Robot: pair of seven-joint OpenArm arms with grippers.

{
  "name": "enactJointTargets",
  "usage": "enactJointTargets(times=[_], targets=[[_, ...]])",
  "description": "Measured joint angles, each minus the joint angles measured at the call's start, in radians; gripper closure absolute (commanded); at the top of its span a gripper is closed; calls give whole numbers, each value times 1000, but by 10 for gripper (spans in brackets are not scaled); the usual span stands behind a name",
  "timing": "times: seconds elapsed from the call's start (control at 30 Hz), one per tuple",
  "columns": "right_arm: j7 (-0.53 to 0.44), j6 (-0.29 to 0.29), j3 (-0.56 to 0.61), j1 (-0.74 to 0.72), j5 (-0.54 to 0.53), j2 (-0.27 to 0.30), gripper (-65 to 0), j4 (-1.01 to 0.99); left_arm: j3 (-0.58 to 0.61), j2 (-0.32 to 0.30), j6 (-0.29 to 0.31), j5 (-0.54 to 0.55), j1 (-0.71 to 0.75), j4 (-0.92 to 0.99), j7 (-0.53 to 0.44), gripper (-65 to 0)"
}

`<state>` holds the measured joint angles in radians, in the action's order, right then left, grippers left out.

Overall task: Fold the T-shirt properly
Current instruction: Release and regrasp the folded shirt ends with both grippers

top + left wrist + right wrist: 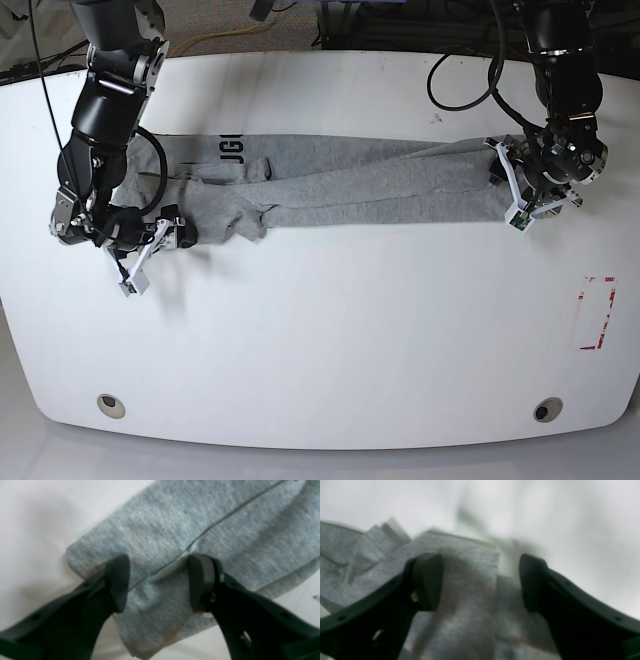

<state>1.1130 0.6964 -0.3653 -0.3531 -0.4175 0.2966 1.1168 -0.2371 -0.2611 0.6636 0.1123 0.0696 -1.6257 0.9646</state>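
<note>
While the T-shirt lies stretched in a long narrow band across the middle of the white table, both arms sit at its opposite ends. Black lettering shows near the band's end on the base view's left, partly folded under. Left gripper is at the other end, fingers spread either side of a grey fabric corner with a seam line running between them; pads look to touch cloth, but I cannot tell if it's actually pinched. Right gripper is low over the rumpled lettering end, jaws released wide, blurred fabric lying between and under them, nothing gripped. Red-outlined marking sits near the table edge, well apart from the shirt.
</note>
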Motion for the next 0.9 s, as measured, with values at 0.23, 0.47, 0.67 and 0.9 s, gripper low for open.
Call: enactJointTargets(times=[0.23, 0.47, 0.67, 0.9], targets=[[-30, 0, 18, -14, -5, -22, -41, -33, 1, 0, 0, 0, 0, 0, 0, -329], [-10, -1, 19, 16, -4, -31, 0, 71, 3, 0, 0, 0, -1, 0, 0, -329], [71, -3, 16, 106, -14, -26, 0, 351, 6, 0, 0, -1, 0, 2, -1, -329], [85, 3, -67, 235, -16, -36, 0, 478, 5, -3, 0, 10, -4, 47, -19, -328]])
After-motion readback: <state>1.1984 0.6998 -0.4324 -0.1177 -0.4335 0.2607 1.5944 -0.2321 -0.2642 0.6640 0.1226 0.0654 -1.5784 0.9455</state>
